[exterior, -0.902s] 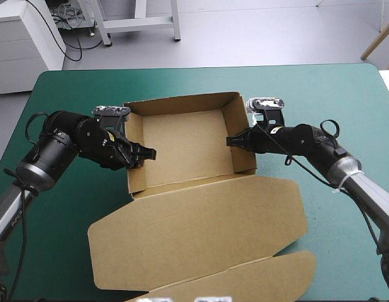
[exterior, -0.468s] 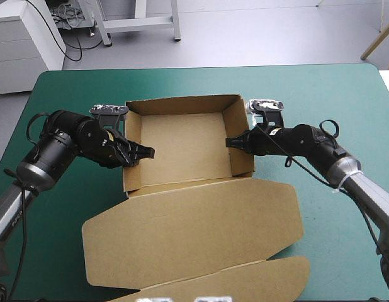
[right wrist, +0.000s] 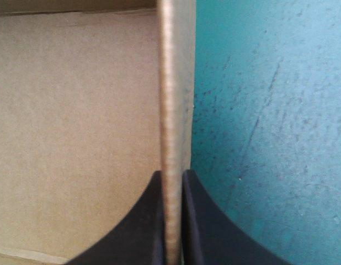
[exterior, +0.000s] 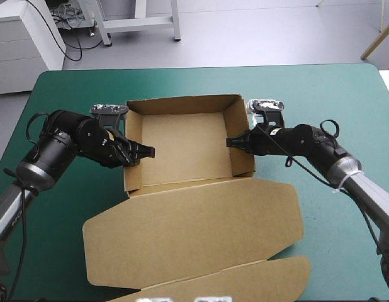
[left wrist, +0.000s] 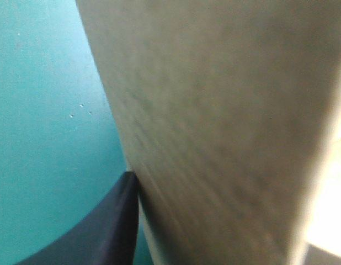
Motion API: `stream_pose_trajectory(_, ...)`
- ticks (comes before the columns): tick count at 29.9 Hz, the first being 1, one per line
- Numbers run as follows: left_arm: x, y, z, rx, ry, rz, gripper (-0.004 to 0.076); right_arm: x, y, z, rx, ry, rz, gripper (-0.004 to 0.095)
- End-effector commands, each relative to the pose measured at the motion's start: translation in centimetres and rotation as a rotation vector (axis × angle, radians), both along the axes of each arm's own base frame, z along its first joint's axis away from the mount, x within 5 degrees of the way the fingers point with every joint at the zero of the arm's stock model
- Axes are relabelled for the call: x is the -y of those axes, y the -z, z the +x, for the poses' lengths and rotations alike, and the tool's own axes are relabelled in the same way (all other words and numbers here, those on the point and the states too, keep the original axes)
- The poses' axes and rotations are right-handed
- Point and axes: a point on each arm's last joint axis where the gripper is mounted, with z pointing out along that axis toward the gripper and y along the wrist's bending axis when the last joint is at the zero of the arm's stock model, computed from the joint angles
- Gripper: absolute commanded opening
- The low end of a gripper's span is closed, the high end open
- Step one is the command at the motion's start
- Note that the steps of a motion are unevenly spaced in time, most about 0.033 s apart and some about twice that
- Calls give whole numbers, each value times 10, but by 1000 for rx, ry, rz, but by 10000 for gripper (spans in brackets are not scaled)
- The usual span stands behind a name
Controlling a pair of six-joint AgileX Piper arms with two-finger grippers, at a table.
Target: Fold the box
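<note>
High view: the teal-green covered table (exterior: 320, 100) fills most of the scene, its matte cover bare along the far edge and down both sides. At its middle stands the brown board box (exterior: 182, 148), an open rectangular tray with four upright walls. Its broad lid (exterior: 194, 226) lies flat toward the near edge, corners cut at a slant, with a long tuck flap (exterior: 245, 280) beyond it. The left claw (exterior: 143, 153) is clamped on the tray's left wall, the right claw (exterior: 232, 142) on its right wall. In the right wrist view two black fingers (right wrist: 148, 221) pinch the thin wall edge. In the left wrist view one finger (left wrist: 112, 226) lies against the wall's outer face, the other hidden behind board.
</note>
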Motion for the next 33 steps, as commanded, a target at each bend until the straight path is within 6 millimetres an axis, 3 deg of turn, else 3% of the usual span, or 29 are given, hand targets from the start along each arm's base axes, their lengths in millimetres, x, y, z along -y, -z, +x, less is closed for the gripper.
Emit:
stream_pose_trajectory(1,5,-19,-3,98,59,-63,208,-2,-26,-7,53,-19,45,-15)
stream_pose_trajectory(4,8,-20,-4,97,57,-106,326,-2,-25,-7,54,-12,41,-15)
stream_pose_trajectory(7,9,-21,-4,93,57,-119,377,0,-24,-6,49,2,28,-15)
stream_pose_trajectory(21,6,-30,-4,127,63,-91,379,8,-20,-2,62,55,-69,-15)
stream_pose_trajectory(33,6,-28,-5,100,66,-84,379,8,-23,1,81,101,-18,-16)
